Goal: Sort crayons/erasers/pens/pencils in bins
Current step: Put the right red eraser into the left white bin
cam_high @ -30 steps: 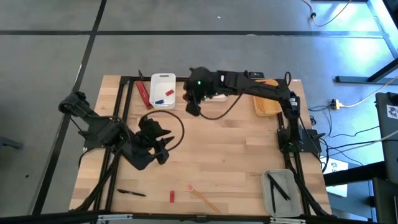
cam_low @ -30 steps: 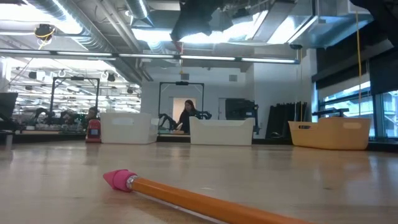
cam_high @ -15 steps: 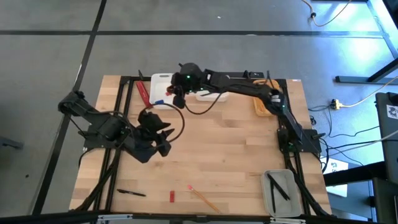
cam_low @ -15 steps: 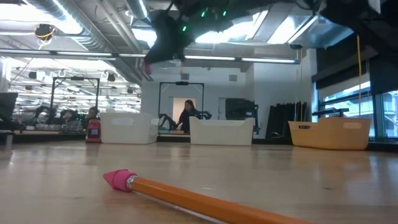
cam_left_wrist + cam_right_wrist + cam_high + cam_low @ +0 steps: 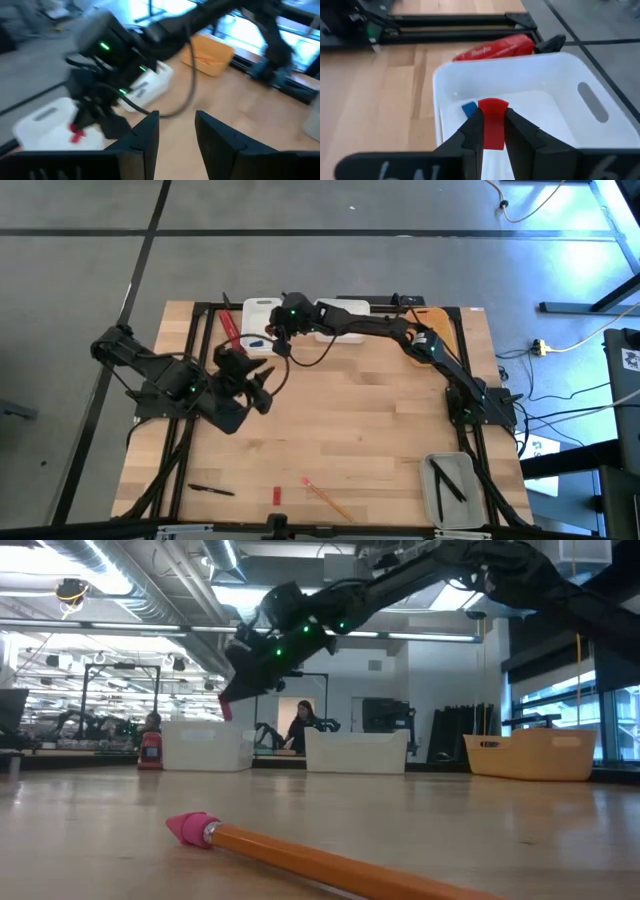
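Now we see the right gripper (image 5: 493, 131) pinching a red eraser (image 5: 493, 125) above the narrow white bin; our left gripper (image 5: 176, 131), fingers spread and empty, hangs over the table's left side.

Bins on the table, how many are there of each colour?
White: 2, the narrow white bin and the wider white bin
Yellow-orange: 1, the yellow-orange bin
Grey: 1, the grey bin
Total: 4
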